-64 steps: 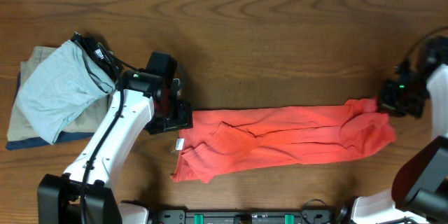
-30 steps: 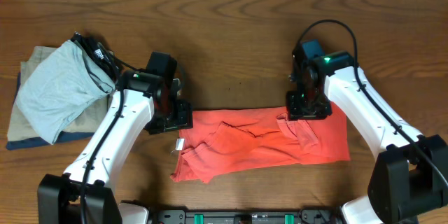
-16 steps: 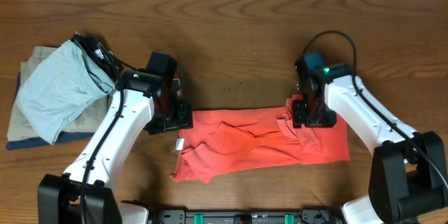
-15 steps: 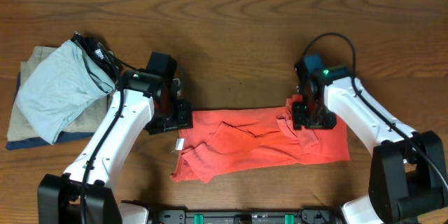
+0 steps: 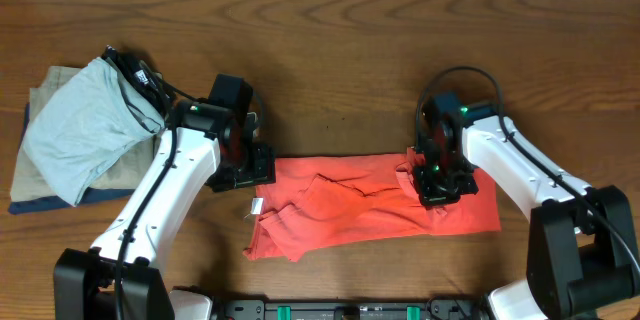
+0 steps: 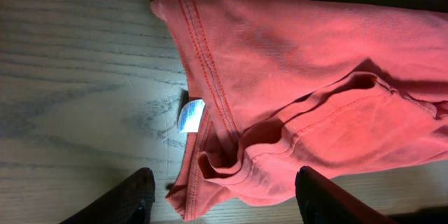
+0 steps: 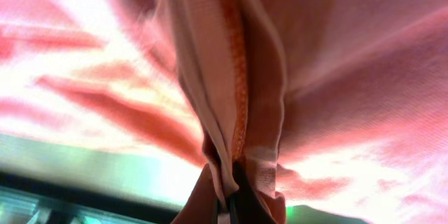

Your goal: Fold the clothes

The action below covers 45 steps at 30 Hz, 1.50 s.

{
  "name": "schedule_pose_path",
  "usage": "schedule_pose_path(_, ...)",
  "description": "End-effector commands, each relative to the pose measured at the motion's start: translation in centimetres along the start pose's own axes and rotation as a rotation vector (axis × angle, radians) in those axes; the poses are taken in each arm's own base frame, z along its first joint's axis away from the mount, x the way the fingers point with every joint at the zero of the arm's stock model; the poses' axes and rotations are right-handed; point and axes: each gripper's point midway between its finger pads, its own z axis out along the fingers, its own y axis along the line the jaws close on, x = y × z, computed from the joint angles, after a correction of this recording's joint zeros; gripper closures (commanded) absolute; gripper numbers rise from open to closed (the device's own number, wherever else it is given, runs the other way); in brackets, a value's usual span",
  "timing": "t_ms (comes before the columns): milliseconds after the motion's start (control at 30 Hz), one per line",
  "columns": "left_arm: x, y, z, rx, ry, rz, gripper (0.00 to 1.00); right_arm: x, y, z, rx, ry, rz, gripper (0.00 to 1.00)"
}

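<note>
The coral-red T-shirt (image 5: pixel 350 205) lies crumpled along the table's front, its right end folded over onto itself; its lettering is hidden. My left gripper (image 5: pixel 248 168) hovers over the shirt's upper left corner, open and empty. In the left wrist view (image 6: pixel 227 199) its dark fingertips (image 6: pixel 136 192) straddle the shirt's bunched hem (image 6: pixel 231 161). My right gripper (image 5: pixel 440 182) sits on the folded right part and is shut on a pinched fold of the shirt. That fold fills the right wrist view (image 7: pixel 234 112).
A stack of folded garments lies at the far left: light grey-blue (image 5: pixel 75 130) on top, tan (image 5: pixel 45 185) and navy (image 5: pixel 60 200) beneath. A white label (image 6: pixel 189 115) sticks out of the shirt's left edge. A dark rail (image 5: pixel 350 310) runs along the table's front.
My right arm carried the shirt's right end leftward over the shirt, making a fold, then shifted slightly toward the front. My left arm stayed still.
</note>
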Motion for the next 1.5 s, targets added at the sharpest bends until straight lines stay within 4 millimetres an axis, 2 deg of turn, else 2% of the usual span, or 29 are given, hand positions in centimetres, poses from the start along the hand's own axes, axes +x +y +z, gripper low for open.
schedule_pose_path(0,0.0,0.2,-0.2,-0.011,-0.008,-0.011,0.34,0.6,1.9,-1.7,-0.099,0.003,-0.122,0.99)
schedule_pose_path(133,0.0,0.2,-0.2,-0.011,-0.008,-0.011,0.34,1.4,3.0,-2.1,-0.167,0.033,-0.138,0.98)
schedule_pose_path(300,0.0,0.2,-0.2,-0.011,-0.007,-0.011,0.34,0.7,4.5,-2.3,-0.25,0.002,-0.15,0.96)
schedule_pose_path(367,0.0,0.2,-0.2,-0.011,-0.007,-0.011,0.34,0.3,5.1,-2.3,-0.267,-0.016,-0.165,0.85)
schedule_pose_path(433,0.0,0.2,-0.2,-0.011,-0.007,-0.011,0.34,0.1,5.7,-2.4,-0.286,-0.027,-0.192,0.64)
schedule_pose_path(467,0.0,0.2,-0.2,-0.011,-0.007,-0.011,0.34,0.3,6.0,-2.4,-0.291,-0.028,-0.227,0.58)
schedule_pose_path(500,0.0,0.2,-0.2,-0.011,-0.007,-0.011,0.34,0.4,6.1,-2.3,-0.288,-0.026,-0.252,0.57)
schedule_pose_path(567,0.0,0.2,-0.2,-0.011,-0.007,-0.011,0.34,0.5,5.7,-2.1,-0.255,-0.022,-0.274,0.58)
schedule_pose_path(667,0.0,0.2,-0.2,-0.011,-0.007,-0.011,0.34,-0.1,4.1,-1.9,-0.166,-0.034,-0.213,0.68)
schedule_pose_path(800,0.0,0.2,-0.2,-0.011,-0.007,-0.011,0.34,-2.3,0.1,-1.8,0.059,-0.112,0.002,0.67)
schedule_pose_path(900,0.0,0.2,-0.2,-0.011,-0.005,-0.011,0.32,-3.5,-1.7,-2.2,0.158,-0.176,0.091,0.66)
schedule_pose_path(967,0.2,0.2,-0.1,-0.014,0.002,-0.012,0.22,-4.1,-1.6,-2.3,0.156,-0.202,0.089,0.66)
schedule_pose_path(1067,0.7,0.5,0.3,-0.02,0.02,-0.016,0.15,-4.4,-1.6,-2.4,0.154,-0.212,0.09,0.66)
schedule_pose_path(1267,1.9,1.3,1.9,-0.034,0.058,-0.024,0.13,-6.2,-0.9,-2.7,0.131,-0.287,0.087,0.61)
schedule_pose_path(1367,2.3,1.6,2.8,-0.036,0.064,-0.045,0.11,-7.1,0.3,-2.8,0.09,-0.325,0.063,0.54)
schedule_pose_path(1467,2.7,1.9,3.6,-0.039,0.071,-0.05,0.11,-7.7,1.2,-2.6,0.078,-0.343,0.039,0.51)
